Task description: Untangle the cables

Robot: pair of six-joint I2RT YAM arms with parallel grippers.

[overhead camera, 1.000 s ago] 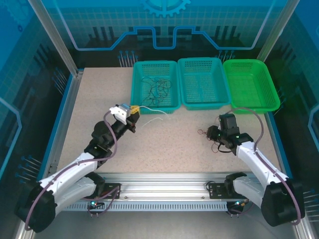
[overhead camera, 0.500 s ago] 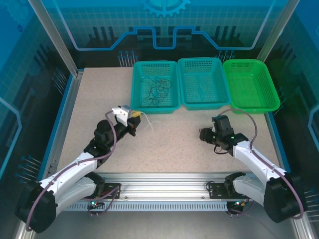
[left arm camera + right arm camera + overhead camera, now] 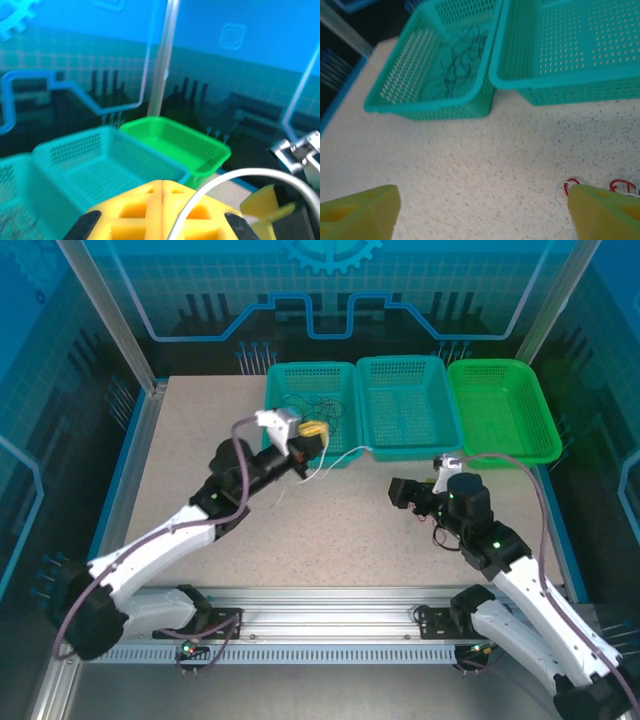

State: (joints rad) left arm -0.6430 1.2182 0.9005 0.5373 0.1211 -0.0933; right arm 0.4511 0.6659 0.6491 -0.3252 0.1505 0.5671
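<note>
The white cable [image 3: 340, 456] runs out of the left pincer [image 3: 312, 433] and hangs in a loose curve toward 5 o'clock, over the near rim of the left teal basket [image 3: 275, 425]. In the left wrist view the same white cable [image 3: 235, 174] rises from the seam of the pincer [image 3: 162, 205] and arcs away to 3 o'clock. The yellow fingers are pressed together, clamped on it.

Thin dark cables [image 3: 318, 405] lie tangled inside the left teal basket, at about 11 o'clock on the counter [image 3: 200, 450]. The right wrist view shows them [image 3: 460, 62] spread over that basket's floor.

A red cable [image 3: 571, 185] lies on the speckled counter, just beside the inner edge of one yellow finger. In the top view a small red and dark tangle [image 3: 440, 533] sits at 5 o'clock from the right pincer [image 3: 405, 492].

The right pincer [image 3: 482, 202] hangs above bare counter with its fingers [image 3: 360, 212] spread wide apart, holding nothing.

The middle teal basket [image 3: 410, 450] stands at 12 o'clock. The green basket [image 3: 505, 455] is at 1 o'clock, touching its neighbour.
</note>
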